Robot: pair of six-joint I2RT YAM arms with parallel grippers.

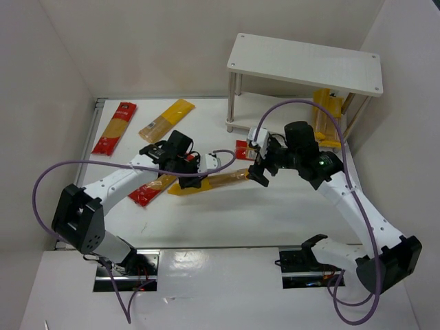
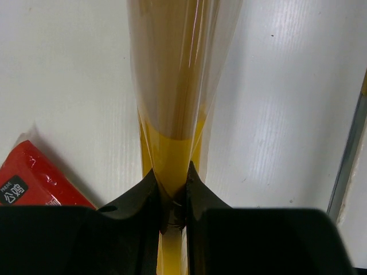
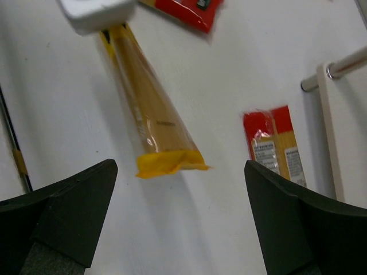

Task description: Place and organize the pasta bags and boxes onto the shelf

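Shelf of white wood (image 1: 306, 65), two tiers, back right | yellow-orange clear-film spaghetti bag (image 2: 178, 86), off the shelf, mid-table, clenched at one end by left gripper (image 2: 172, 179) | right gripper (image 3: 180, 189) facing it, fingers spread, empty | red pack (image 2: 43, 180), black label reads "公鸡"

Red pack (image 2: 43, 180), lower left of left wrist view: you can read "公鸡" in white on its black tag (image 2: 14, 191); the smaller line above it is illegible.
Other red pack (image 3: 274, 143), right of right wrist view: white labels (image 3: 281, 160), print too small for you.
Yellow bag (image 3: 150, 109), same view: faint print, unreadable.
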